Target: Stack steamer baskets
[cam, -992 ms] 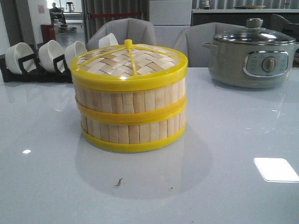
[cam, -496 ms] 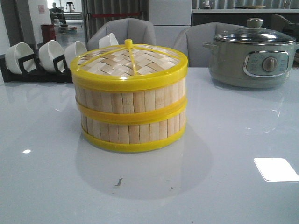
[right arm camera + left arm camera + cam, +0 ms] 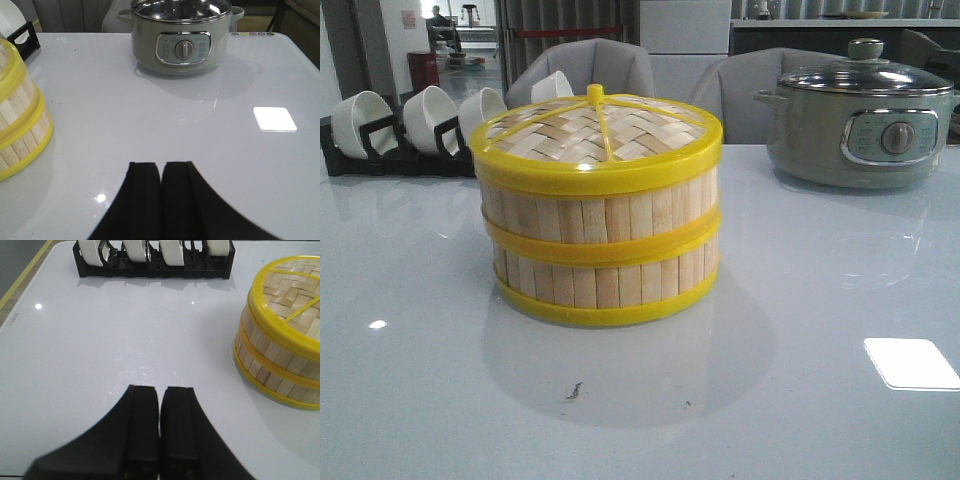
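Note:
Two steamer baskets stand stacked at the table's middle, the upper basket (image 3: 600,210) on the lower basket (image 3: 605,285), with the woven bamboo lid (image 3: 595,135) on top. The stack also shows in the left wrist view (image 3: 280,355) and at the edge of the right wrist view (image 3: 17,125). My left gripper (image 3: 160,390) is shut and empty, off to the stack's left over bare table. My right gripper (image 3: 161,165) is shut and empty, off to the stack's right. Neither gripper appears in the front view.
A grey-green electric pot (image 3: 860,115) with a glass lid stands at the back right. A black rack of white bowls (image 3: 410,125) lines the back left. The glossy white table (image 3: 820,300) runs around the stack; chairs stand behind it.

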